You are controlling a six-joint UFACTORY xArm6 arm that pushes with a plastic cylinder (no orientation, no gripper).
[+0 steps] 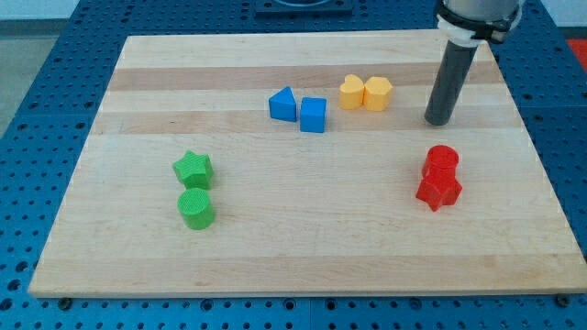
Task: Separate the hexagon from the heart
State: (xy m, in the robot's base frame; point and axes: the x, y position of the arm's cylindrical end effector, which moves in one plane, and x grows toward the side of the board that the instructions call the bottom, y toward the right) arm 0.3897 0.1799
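Note:
A yellow heart (351,92) and a yellow hexagon (377,93) sit side by side and touching near the view's top, right of centre, with the hexagon on the right. My tip (438,121) rests on the board a short way to the right of the hexagon and slightly below it, not touching it.
A blue triangle (283,104) and a blue cube (313,115) lie left of the yellow pair. A red cylinder (442,160) and a red star (438,189) lie below my tip. A green star (193,169) and a green cylinder (196,208) lie at the left. The wooden board (293,247) ends at blue pegboard.

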